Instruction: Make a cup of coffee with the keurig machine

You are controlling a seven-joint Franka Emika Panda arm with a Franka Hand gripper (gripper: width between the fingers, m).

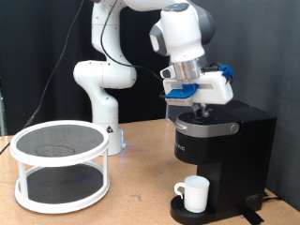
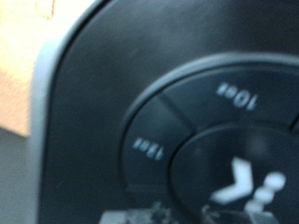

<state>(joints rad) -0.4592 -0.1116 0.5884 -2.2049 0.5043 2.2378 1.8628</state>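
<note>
Pressing down over the top of the keurig machine (image 1: 222, 141), the gripper (image 1: 198, 108) sits at or just above the lid's silver-rimmed button panel; contact itself cannot be confirmed from the exterior view. The jaws are clenched shut on nothing, the fingertips showing as a blurred sliver at the wrist view's edge.

Wrist view is filled by the keurig machine's control panel (image 2: 201, 140): a dark ring with size markings, "12oz" and "10oz" legible, around a central button bearing a pale logo. Camera very close, picture soft.

The cup (image 1: 195, 193) stands upright on the machine's round drip base, directly under the brew head, handle toward the exterior view's left. Lid appears shut.

Judgement on progress: cup placement is done and the lid is down, so the work seems to have reached the button stage. Whether a pod is inside cannot be seen. No coffee stream is visible, and the cup's contents cannot be made out.

Also on the worktop (image 1: 141, 202): a white two-tier mesh rack (image 1: 59, 164), well apart at the exterior view's left.
</note>
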